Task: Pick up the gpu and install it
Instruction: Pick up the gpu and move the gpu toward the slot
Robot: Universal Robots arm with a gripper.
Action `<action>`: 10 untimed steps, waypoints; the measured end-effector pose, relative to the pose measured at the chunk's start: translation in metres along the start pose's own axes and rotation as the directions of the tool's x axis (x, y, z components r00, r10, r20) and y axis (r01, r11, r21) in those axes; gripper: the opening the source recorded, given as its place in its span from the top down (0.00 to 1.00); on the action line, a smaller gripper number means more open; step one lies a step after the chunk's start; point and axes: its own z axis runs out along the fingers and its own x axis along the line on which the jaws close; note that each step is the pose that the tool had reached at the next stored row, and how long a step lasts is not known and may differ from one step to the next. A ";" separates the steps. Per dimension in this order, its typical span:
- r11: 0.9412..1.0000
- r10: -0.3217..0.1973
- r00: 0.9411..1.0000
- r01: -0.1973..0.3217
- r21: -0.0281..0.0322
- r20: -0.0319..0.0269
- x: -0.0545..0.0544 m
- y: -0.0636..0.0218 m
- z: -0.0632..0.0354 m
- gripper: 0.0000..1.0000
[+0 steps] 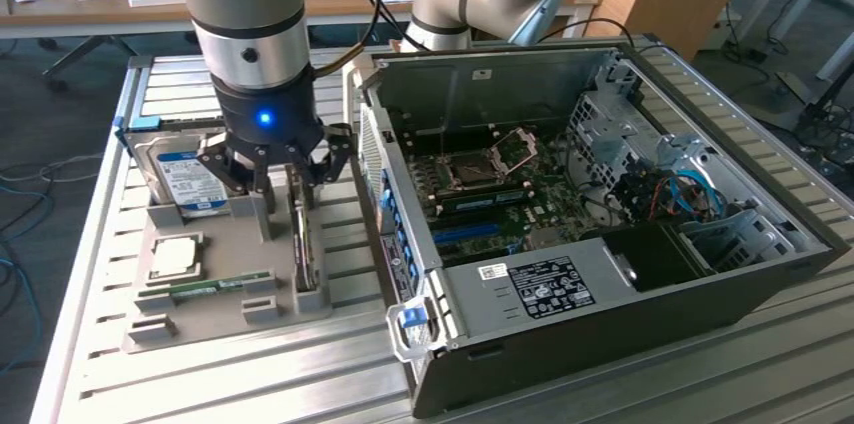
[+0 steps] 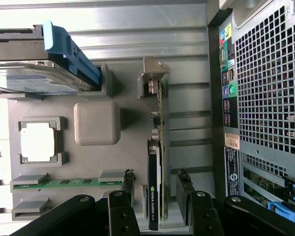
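The hand [image 1: 284, 206] hangs partly open over the grey holder [image 2: 88, 162] on the counter [image 1: 267, 384]. One finger sits either side of the gpu [image 2: 154, 196] with gaps visible, and nothing is gripped. The gpu stands on edge in the holder's slot, along the holder's edge on the exterior view's right.

Arm [image 1: 247, 14] is pretty much vertical, tool [image 1: 284, 209] aimed straight down, its two fingers [image 2: 129, 189] spread apart.
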 end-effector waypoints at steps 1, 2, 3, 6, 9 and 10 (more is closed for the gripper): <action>1.000 0.000 1.000 0.000 0.000 0.000 0.000 0.0000 0.0003 0.53; 1.000 0.000 1.000 0.000 0.000 0.000 0.000 0.0000 0.0010 0.53; 1.000 0.000 1.000 0.000 0.000 0.000 0.000 0.0000 0.0020 0.53; 1.000 0.000 1.000 0.000 0.000 0.000 0.000 -0.0002 0.0062 0.53; 1.000 0.000 1.000 0.000 0.000 0.000 0.000 -0.0005 0.0102 0.53; 1.000 0.000 1.000 0.000 0.000 0.000 0.000 -0.0005 0.0114 0.53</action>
